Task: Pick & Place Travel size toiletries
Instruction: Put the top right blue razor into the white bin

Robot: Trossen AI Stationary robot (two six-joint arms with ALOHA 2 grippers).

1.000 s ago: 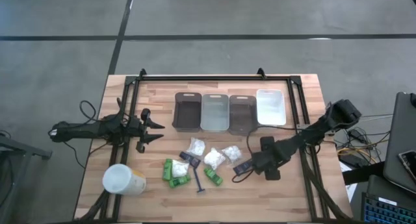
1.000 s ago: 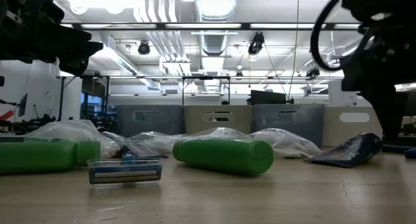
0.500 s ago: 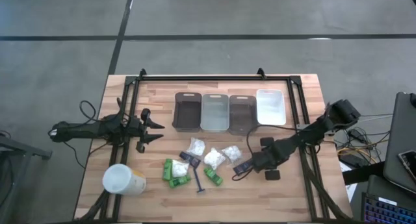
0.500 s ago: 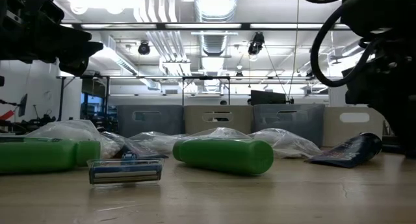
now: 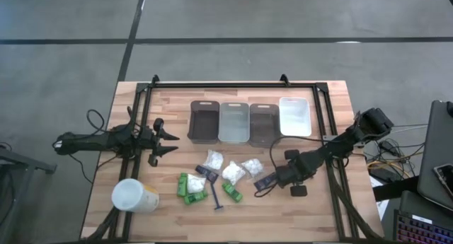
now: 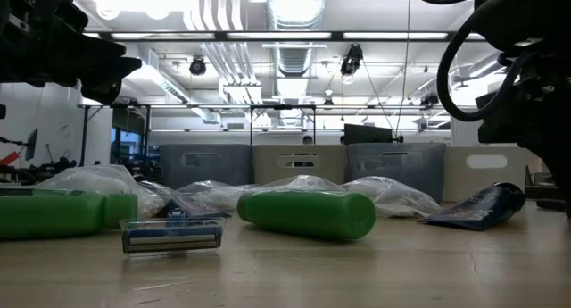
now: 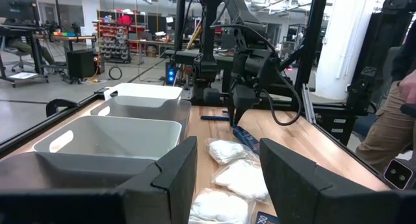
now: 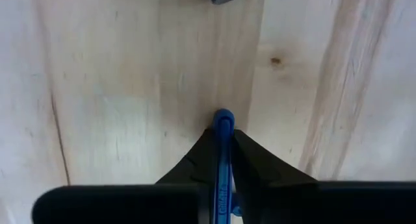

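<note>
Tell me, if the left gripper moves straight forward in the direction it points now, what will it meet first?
Probably the white packets: the open left gripper points across the table toward them. Its height above the table is unclear, so it might pass over them.

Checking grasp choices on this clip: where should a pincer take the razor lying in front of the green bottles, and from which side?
Probably from straight above, closing across the thin handle. The razor lies flat on the table, its handle running toward the bins. The wide head at the near end sits clear, but green bottles flank the handle closely.
</note>
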